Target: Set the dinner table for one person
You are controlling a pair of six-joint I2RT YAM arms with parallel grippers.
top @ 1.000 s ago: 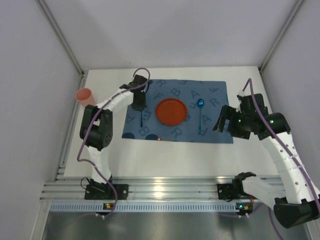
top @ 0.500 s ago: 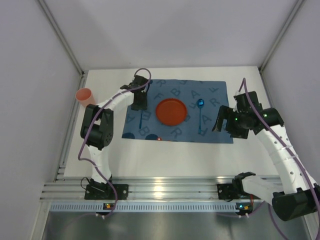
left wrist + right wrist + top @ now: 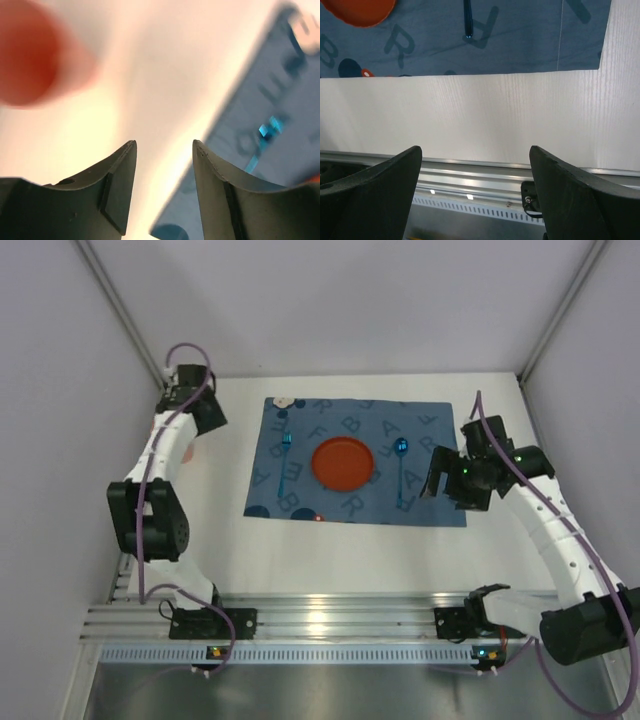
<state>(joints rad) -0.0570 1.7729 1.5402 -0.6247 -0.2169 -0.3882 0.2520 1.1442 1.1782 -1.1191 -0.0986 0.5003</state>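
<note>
Top external shows it mostly done: plate (image 3: 343, 462), spoon (image 3: 401, 448) and another utensil (image 3: 284, 455) on the mat (image 3: 430, 430) mid table (image 3: 340, 550), only the cup (image 3: 27, 55) by the left gripper (image 3: 164, 145) looks unplaced (its jaws and the right gripper (image 3: 475, 150) ones are apart, empty).

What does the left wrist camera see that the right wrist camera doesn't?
Only the left wrist view shows the blurry orange cup and a shiny blue utensil. Only the right wrist view shows a dark utensil handle and the metal rail. Both show the orange plate edge, the blue mat, the white dinner table, and open, empty fingers: the left gripper in one, the right gripper in the other.
</note>
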